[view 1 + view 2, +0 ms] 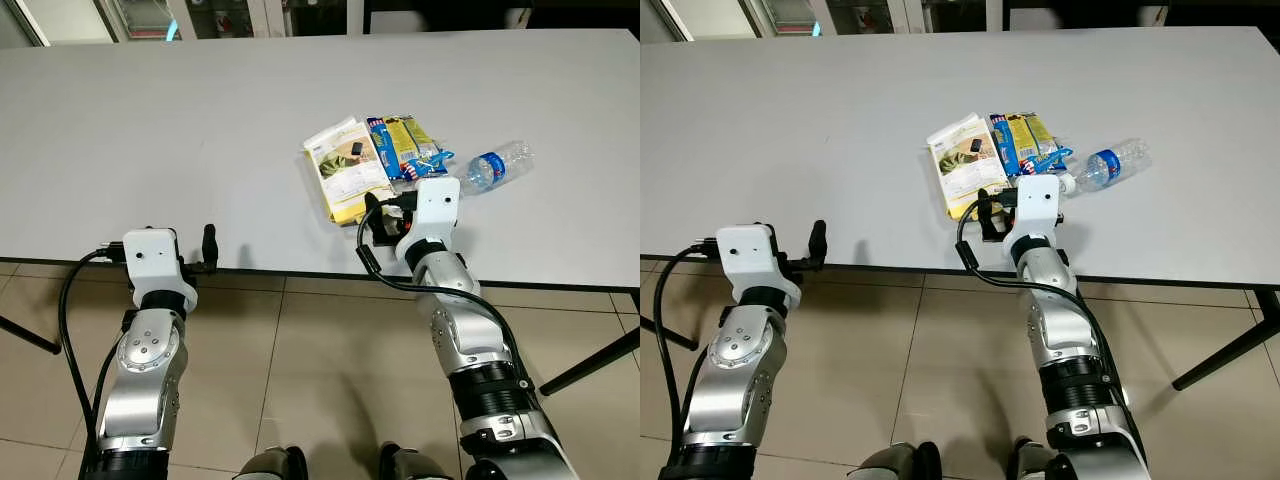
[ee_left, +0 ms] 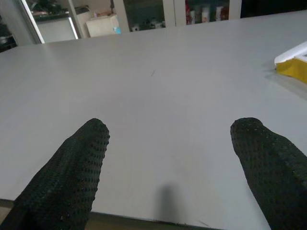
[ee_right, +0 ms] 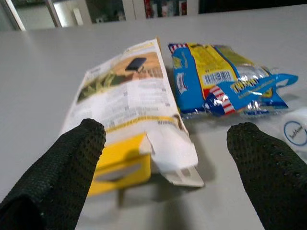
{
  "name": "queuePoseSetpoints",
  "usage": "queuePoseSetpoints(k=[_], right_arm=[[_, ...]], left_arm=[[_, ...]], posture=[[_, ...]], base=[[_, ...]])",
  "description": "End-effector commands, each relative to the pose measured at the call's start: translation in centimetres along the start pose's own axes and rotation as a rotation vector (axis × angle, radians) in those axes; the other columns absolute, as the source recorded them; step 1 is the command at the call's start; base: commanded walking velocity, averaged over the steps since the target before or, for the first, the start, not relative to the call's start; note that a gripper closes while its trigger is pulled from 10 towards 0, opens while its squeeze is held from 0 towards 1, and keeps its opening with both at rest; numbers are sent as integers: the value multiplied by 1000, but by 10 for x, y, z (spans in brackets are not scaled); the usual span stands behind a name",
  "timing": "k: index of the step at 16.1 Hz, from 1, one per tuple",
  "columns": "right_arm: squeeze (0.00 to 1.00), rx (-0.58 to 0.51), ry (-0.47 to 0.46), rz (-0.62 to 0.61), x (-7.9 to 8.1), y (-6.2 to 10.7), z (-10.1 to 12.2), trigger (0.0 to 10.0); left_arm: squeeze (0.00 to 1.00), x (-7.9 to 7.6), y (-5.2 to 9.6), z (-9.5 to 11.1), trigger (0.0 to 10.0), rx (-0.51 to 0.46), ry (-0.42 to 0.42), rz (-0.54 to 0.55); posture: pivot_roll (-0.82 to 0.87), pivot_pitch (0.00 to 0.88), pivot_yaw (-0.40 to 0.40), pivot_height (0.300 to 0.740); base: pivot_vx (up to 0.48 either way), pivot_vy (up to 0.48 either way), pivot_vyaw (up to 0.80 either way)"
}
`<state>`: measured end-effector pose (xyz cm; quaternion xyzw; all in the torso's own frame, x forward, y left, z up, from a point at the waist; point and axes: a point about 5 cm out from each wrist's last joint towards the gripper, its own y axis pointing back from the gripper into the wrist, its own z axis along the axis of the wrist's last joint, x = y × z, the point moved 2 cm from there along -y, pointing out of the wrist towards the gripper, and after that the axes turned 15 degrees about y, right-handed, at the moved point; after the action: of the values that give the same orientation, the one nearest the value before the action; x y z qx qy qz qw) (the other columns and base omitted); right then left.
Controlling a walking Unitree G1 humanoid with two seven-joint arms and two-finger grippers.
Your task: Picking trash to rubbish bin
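Trash lies on the grey table (image 1: 200,130): a flattened yellow and white carton (image 1: 345,170), blue and yellow snack bags (image 1: 405,145) beside it, and a clear plastic bottle (image 1: 497,166) on its side at the right. My right gripper (image 1: 385,212) is open just above the table at the carton's near end. In the right wrist view the carton's torn flap (image 3: 168,153) lies between the two fingers (image 3: 72,163), with a snack bag (image 3: 220,81) beyond. My left gripper (image 1: 205,250) is open and holds nothing at the table's front edge, far left of the trash.
The table's front edge (image 1: 300,272) runs across just past the left wrist. A dark table leg (image 1: 590,362) slants over the tiled floor (image 1: 320,380) at the right. Cabinets (image 2: 100,21) stand behind the table's far side.
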<state>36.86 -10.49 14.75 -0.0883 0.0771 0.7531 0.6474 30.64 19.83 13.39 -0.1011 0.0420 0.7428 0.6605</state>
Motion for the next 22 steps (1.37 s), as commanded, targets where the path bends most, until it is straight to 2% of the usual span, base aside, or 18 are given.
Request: queuePoseSetpoints(k=[1,2,3,4,5,9,12,19,22], right_arm=[[722,13,55,-15,-2,-2,-1,10000],[604,41,107,-37,-6,-3,-5,10000],[569,58,100,-40,-7,-3,-8,10000],[365,73,102,-34,-5,-2,-11,10000],[0,85,97,-19,-1,-2,-13,10000],[0,137,42,10,10,-1,-19,10000],[0,165,-78,35,17,-2,-21,10000],[0,138,-158,70,21,-5,-16,10000],[0,101,-166,108,23,-5,-12,10000]], left_arm=[[0,7,3,1,10000,6,-17,21],[0,8,3,1,10000,8,-20,24],[0,8,4,1,10000,8,-21,24],[0,9,5,1,10000,10,-24,23],[0,10,5,2,10000,10,-27,24],[0,12,6,4,10000,11,-34,27],[0,14,9,4,10000,17,-35,35],[0,18,9,5,10000,27,-35,50],[0,13,7,-1,10000,74,25,9]], posture=[[-31,165,117,740],[-25,168,120,740],[-25,168,120,740],[-20,171,122,740],[-16,175,125,740],[-6,180,129,740],[7,187,133,740],[14,189,135,740],[9,183,131,740]], base=[[0,0,0],[0,0,0],[0,0,0],[0,0,0],[0,0,0],[0,0,0],[0,0,0],[0,0,0],[0,0,0]])
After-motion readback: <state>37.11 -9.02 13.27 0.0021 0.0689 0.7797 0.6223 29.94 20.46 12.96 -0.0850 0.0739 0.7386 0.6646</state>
